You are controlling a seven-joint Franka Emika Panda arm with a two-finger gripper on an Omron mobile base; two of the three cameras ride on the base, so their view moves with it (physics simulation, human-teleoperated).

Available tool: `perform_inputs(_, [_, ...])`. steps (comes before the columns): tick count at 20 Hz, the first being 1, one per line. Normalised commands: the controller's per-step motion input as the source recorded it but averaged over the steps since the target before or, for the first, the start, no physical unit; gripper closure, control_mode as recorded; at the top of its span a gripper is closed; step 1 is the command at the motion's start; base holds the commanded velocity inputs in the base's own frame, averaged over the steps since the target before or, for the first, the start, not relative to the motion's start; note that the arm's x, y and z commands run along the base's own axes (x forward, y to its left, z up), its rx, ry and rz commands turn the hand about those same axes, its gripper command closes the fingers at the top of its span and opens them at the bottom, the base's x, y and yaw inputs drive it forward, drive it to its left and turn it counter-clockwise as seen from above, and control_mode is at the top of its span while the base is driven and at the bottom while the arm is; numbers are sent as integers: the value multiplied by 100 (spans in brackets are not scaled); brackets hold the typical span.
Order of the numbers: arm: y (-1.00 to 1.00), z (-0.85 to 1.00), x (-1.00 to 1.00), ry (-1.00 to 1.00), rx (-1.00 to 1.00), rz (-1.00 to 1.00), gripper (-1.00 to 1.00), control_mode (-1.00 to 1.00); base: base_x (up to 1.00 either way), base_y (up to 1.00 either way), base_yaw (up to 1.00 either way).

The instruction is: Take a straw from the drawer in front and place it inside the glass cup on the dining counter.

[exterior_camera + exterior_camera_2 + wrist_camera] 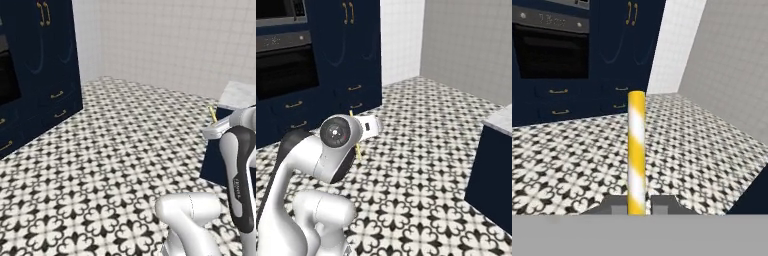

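Note:
A thin straw, striped yellow and white, stands upright between my gripper's two dark fingertips, which are shut on its lower end. From the left base view the straw pokes up above the white hand, just in front of the dining counter, a marble slab on a navy base. In the right base view the straw shows as a thin yellow line beside the arm's round joint, and the counter's corner sits at the right edge. The drawer and the glass cup are out of view.
Tall navy cabinets with gold handles and a built-in oven line the far left. Black-and-white patterned floor spreads between them and the counter. A white tiled wall and a grey wall close the back.

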Motion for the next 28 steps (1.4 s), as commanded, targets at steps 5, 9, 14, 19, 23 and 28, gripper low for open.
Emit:
perform_inputs(5, [0, 0, 0, 0, 0, 0, 100, 100, 100, 20, -29])
perform_inputs(9, [0, 0, 0, 0, 0, 0, 100, 100, 100, 25, -40])
perform_inputs(14, [0, 0, 0, 0, 0, 0, 100, 100, 100, 38, -42])
perform_inputs(19, [0, 0, 0, 0, 0, 0, 100, 100, 100, 48, -43])
perform_inputs(23, [0, 0, 0, 0, 0, 0, 100, 100, 100, 58, -44])
perform_inputs(28, [0, 0, 0, 0, 0, 0, 100, 100, 100, 76, -43])
